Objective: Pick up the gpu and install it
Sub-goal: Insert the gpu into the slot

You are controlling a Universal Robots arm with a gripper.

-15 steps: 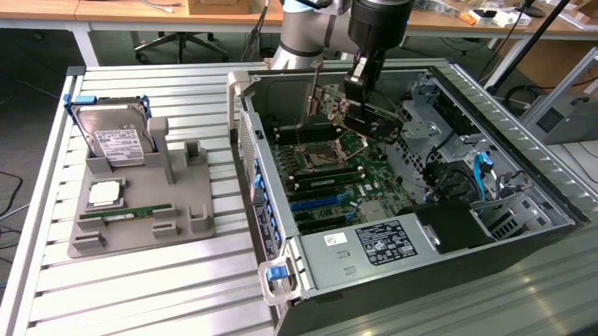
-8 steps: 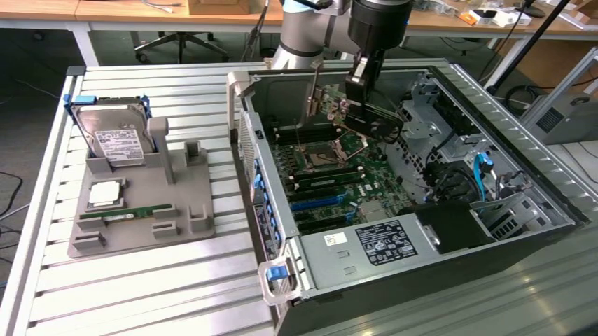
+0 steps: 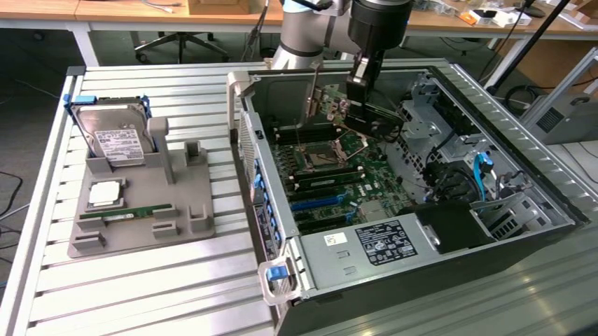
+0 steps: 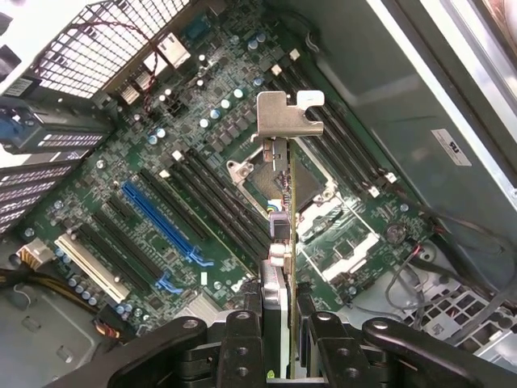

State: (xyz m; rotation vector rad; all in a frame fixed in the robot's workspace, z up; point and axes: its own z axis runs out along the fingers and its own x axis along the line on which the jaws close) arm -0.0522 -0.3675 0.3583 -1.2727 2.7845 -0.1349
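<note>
The gpu is a thin, flat card seen edge-on, with a green board edge and a bent silvery metal bracket at its far end. It hangs clear above the motherboard, over the square CPU socket and beside the long black memory slots. The claw is partly closed, its two black fingers pinching the card's near end from both sides.

The motherboard is dark green and crowded with small round capacitors. It carries one bright blue slot and a cream one among black ones.

In the exterior view the board lies inside an open grey steel computer case with a labelled power supply. The case rests on a counter of ribbed aluminium slats. To the exterior view's left, a moulded grey holder carries a silver hard drive and a narrow green memory stick. Wooden desks and an office chair stand behind.
</note>
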